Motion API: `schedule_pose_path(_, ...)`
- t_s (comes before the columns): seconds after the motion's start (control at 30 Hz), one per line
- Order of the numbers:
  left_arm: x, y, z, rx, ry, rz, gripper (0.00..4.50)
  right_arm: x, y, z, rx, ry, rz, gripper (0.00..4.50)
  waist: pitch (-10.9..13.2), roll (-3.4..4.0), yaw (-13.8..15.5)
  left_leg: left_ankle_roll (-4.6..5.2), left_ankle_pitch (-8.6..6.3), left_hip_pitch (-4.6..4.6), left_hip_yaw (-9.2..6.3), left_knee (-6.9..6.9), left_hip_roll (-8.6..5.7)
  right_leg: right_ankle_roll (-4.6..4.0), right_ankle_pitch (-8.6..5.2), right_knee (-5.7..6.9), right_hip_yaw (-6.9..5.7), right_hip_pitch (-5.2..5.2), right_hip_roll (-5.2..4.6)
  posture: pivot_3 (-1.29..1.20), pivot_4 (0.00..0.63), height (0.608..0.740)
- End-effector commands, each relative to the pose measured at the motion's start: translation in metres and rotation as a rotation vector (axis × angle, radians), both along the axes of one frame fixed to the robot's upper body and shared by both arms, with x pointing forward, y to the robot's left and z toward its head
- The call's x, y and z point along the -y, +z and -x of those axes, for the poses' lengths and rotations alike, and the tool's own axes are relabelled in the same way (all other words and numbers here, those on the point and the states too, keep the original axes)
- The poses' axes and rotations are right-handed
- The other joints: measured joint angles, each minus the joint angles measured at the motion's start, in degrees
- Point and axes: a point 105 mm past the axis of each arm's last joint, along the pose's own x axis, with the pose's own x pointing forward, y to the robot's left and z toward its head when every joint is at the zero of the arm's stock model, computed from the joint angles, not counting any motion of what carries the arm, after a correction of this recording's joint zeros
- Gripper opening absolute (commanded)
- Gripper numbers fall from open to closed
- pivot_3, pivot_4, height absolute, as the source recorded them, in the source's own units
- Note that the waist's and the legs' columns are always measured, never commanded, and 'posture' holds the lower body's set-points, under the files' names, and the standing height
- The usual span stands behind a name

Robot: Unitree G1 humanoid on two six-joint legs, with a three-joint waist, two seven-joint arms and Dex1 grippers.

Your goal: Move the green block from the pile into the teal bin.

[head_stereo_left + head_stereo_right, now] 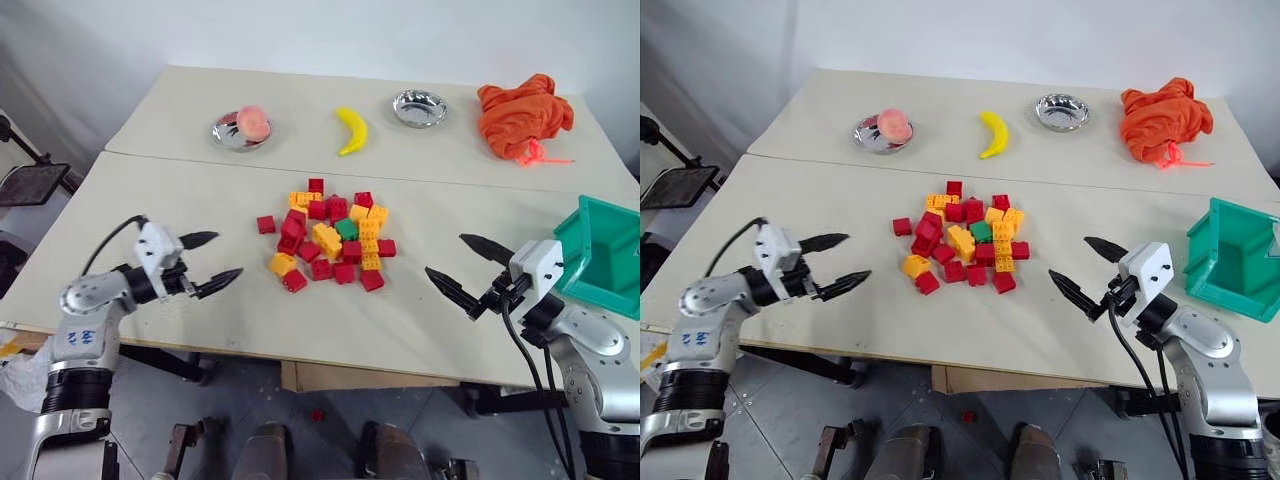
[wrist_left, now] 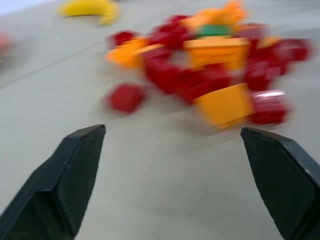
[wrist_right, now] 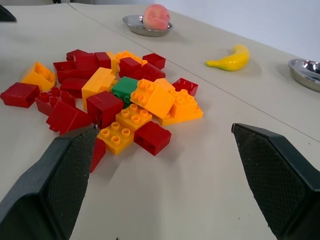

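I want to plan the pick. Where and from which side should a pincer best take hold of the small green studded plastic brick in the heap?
Probably from above, pinching the small green studded plastic brick by its free upper edges: red and orange bricks press against its sides, leaving mainly its top exposed.

Colours on the pale beige table

The pale beige tabletop (image 1: 420, 330) carries a heap of red, yellow and orange studded plastic bricks (image 1: 330, 243), with one green studded plastic brick (image 1: 347, 229) among them. A teal plastic open-topped bin (image 1: 603, 254) sits at one edge. Two shiny silver steel bowls (image 1: 420, 108) stand at the back, one holding a pink-orange peach (image 1: 252, 123). Between them lies a bright yellow banana (image 1: 351, 129). A crumpled orange cloth (image 1: 522, 118) lies beside the empty bowl. The gripper fingers (image 3: 60, 190) are black with a fine textured pattern.
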Motion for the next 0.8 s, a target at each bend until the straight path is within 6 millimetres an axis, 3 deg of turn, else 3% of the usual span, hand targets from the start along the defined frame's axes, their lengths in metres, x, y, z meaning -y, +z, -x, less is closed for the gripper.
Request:
schedule_pose_path(0.03, 0.038, 0.025, -0.019, 0.005, -0.068, -0.021, 4.49, 0.002, 0.011, -0.001, 0.046, 0.006, 0.016, 4.50, 0.00, -0.01, -0.04, 0.00, 0.00, -0.02, 0.00, 0.06, 0.00, 0.00, 0.00, 0.02, 0.00, 0.00, 0.00, 0.00, 0.150, 0.740)
schedule_pose_path(0.17, 0.097, 0.035, -0.048, -0.092, -0.077, -0.129, 4.49, 0.002, 0.012, -0.001, 0.055, -0.001, 0.016, 4.50, -0.01, -0.02, -0.16, 0.00, 0.00, 0.02, 0.03, -0.01, -0.02, 0.00, 0.00, 0.04, 0.01, 0.00, 0.00, 0.00, 0.150, 0.740)
schedule_pose_path(0.27, 0.125, 0.039, -0.058, -0.070, -0.109, -0.209, 4.49, 0.002, 0.013, 0.000, 0.063, -0.012, 0.012, 4.50, -0.01, -0.02, -0.37, 0.00, 0.00, -0.01, 0.05, 0.00, -0.03, 0.00, 0.01, 0.00, 0.01, 0.00, 0.00, 0.00, 0.150, 0.740)
schedule_pose_path(0.37, 0.137, 0.033, -0.069, -0.044, -0.103, -0.266, 4.49, 0.001, 0.012, 0.004, 0.064, -0.018, 0.014, 4.50, -0.01, -0.02, -1.09, 0.00, 0.00, 0.05, 0.09, -0.14, -0.01, 0.00, 0.00, -0.04, 0.03, -0.03, 0.03, 0.00, 0.150, 0.740)
schedule_pose_path(0.5, 0.147, 0.023, -0.076, -0.022, -0.106, -0.322, 3.61, 0.004, 0.013, 0.009, 0.063, -0.044, -0.004, 4.50, 0.00, -0.02, -1.31, -0.01, 0.01, 0.03, 0.09, -0.12, -0.01, 0.00, 0.00, -0.05, 0.03, -0.04, 0.03, 0.00, 0.150, 0.740)
schedule_pose_path(0.8, 0.162, 0.022, -0.085, -0.040, -0.083, -0.326, 3.61, 0.003, 0.007, 0.016, 0.045, -0.056, -0.027, 4.50, 0.01, -0.04, -0.24, 0.01, 0.00, -0.01, 0.09, -0.07, -0.02, 0.00, 0.01, -0.09, 0.02, -0.04, 0.02, 0.00, 0.150, 0.740)
